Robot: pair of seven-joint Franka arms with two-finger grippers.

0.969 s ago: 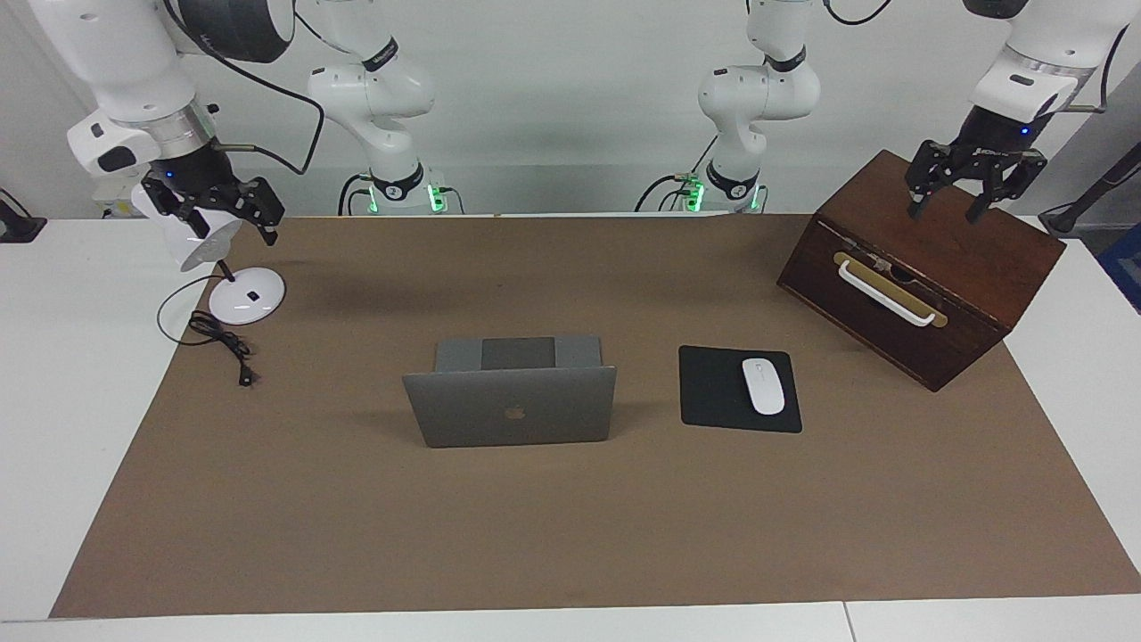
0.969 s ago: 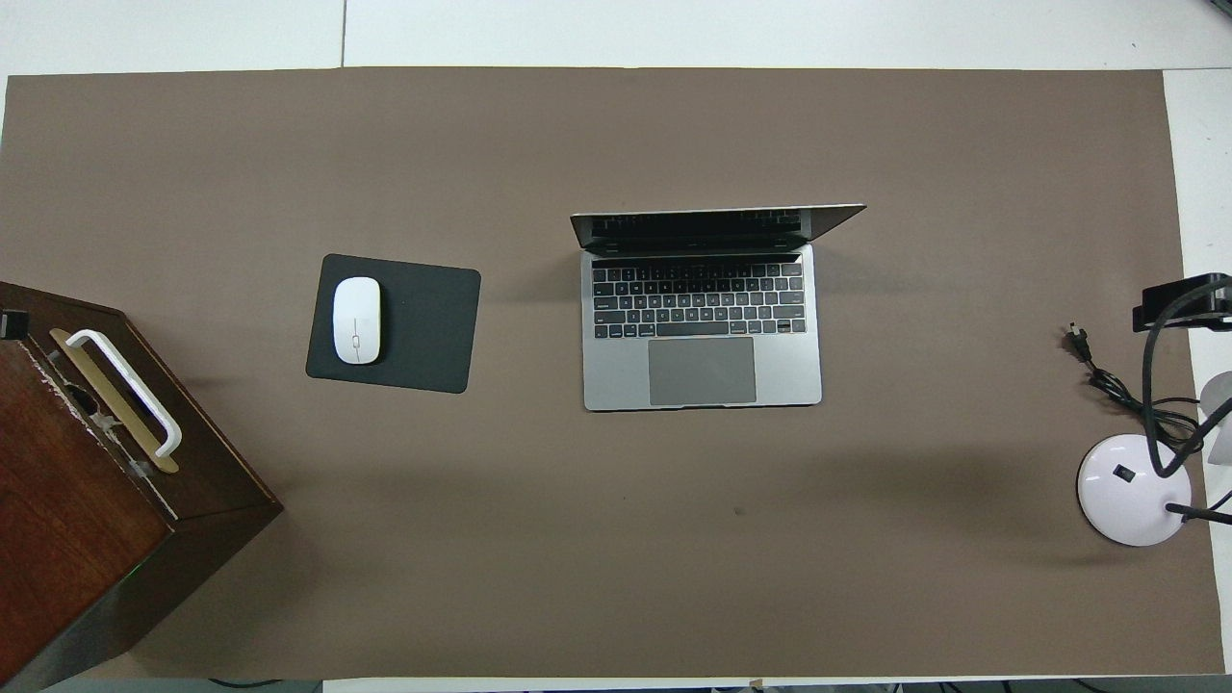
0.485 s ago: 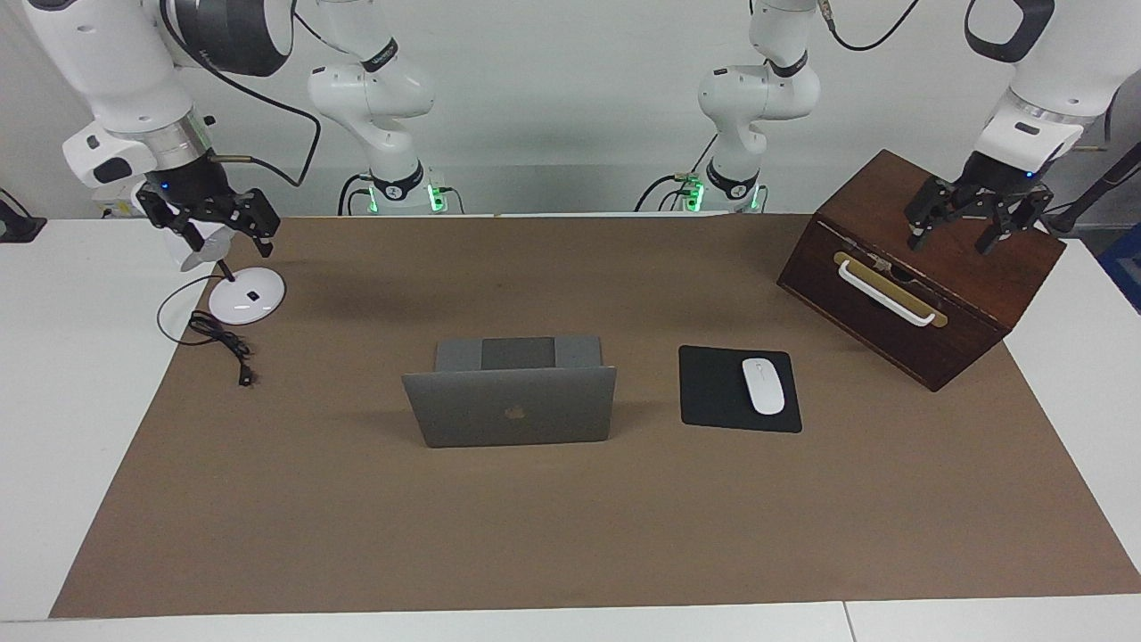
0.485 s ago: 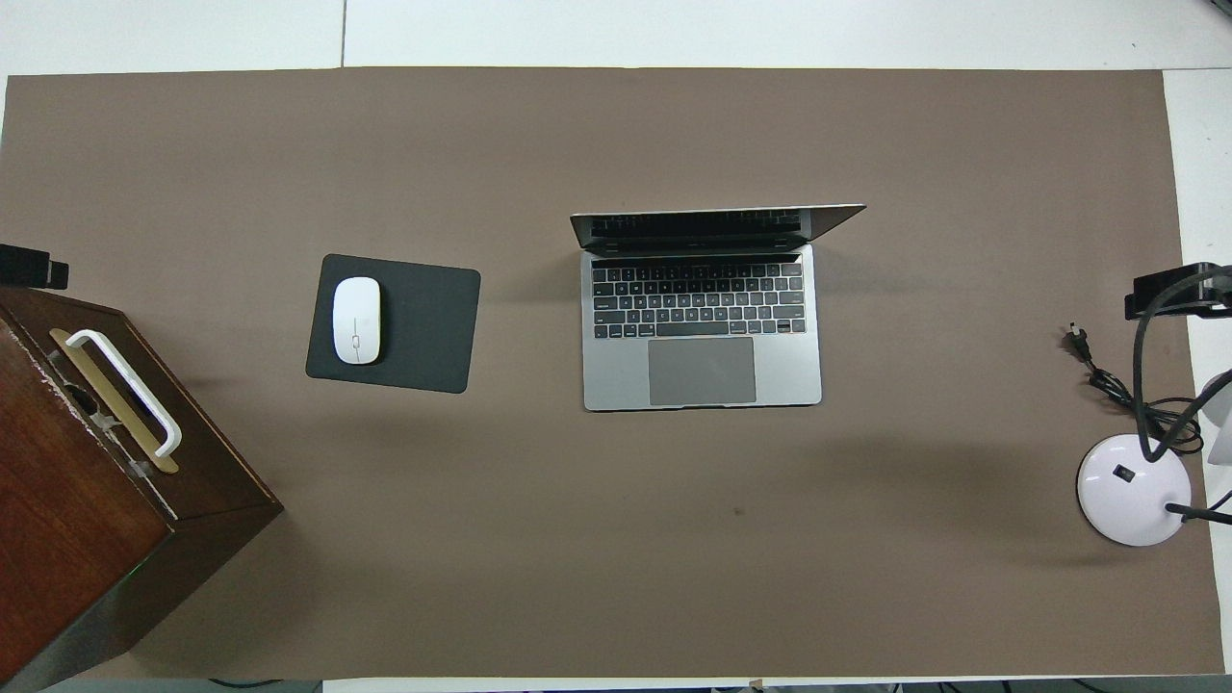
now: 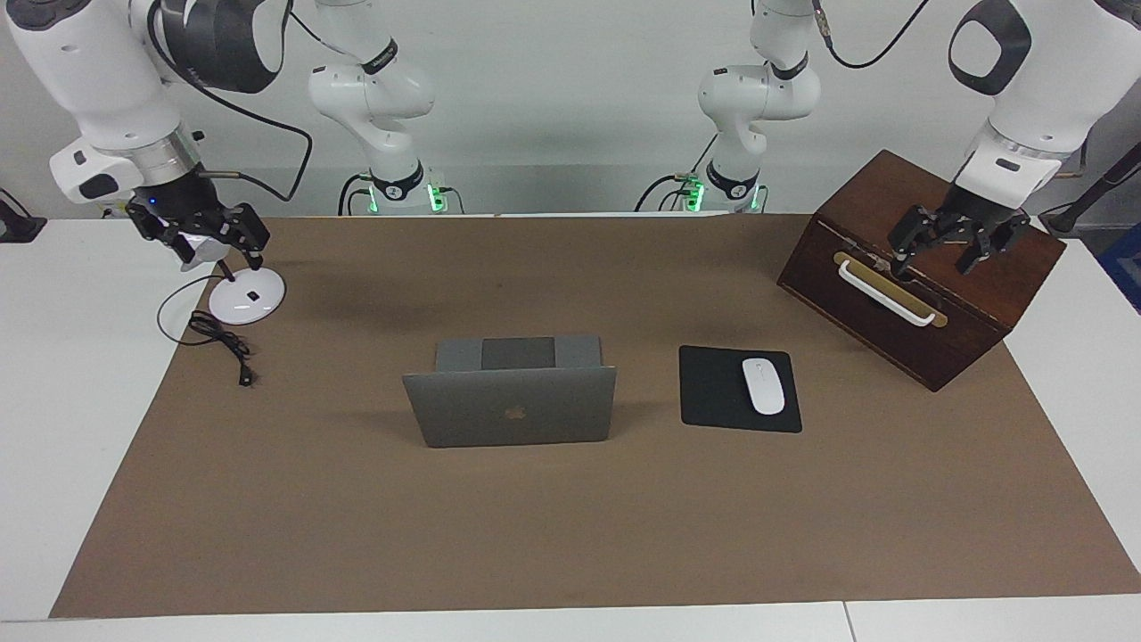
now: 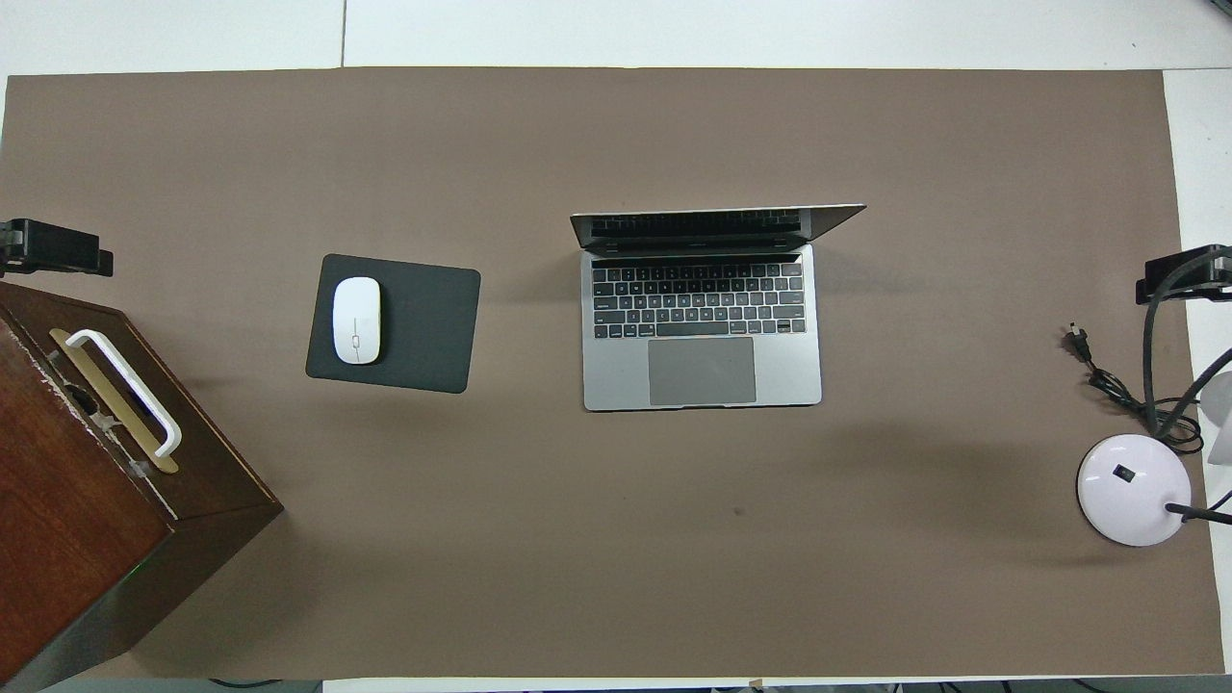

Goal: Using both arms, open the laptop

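Laptop (image 5: 510, 406) sits in the middle of the brown mat (image 5: 570, 535), beside the black mouse pad (image 5: 713, 388) with its white mouse (image 5: 763, 385). Its lid stands up already, so I can see the keys from above.

My left gripper (image 5: 936, 251) hangs over the wooden box (image 5: 963, 294), near the white handle (image 5: 887, 292), with its fingers spread apart and nothing in them. My right gripper (image 5: 209, 242) hangs over the white lamp base (image 5: 247, 295), fingers apart too (it looks that way to me), and holds nothing.

I think the job is done. The best thing now is to keep both arms well apart from the laptop, so nothing bumps the lid. I should watch the lamp cord (image 5: 218, 339) and the box too.
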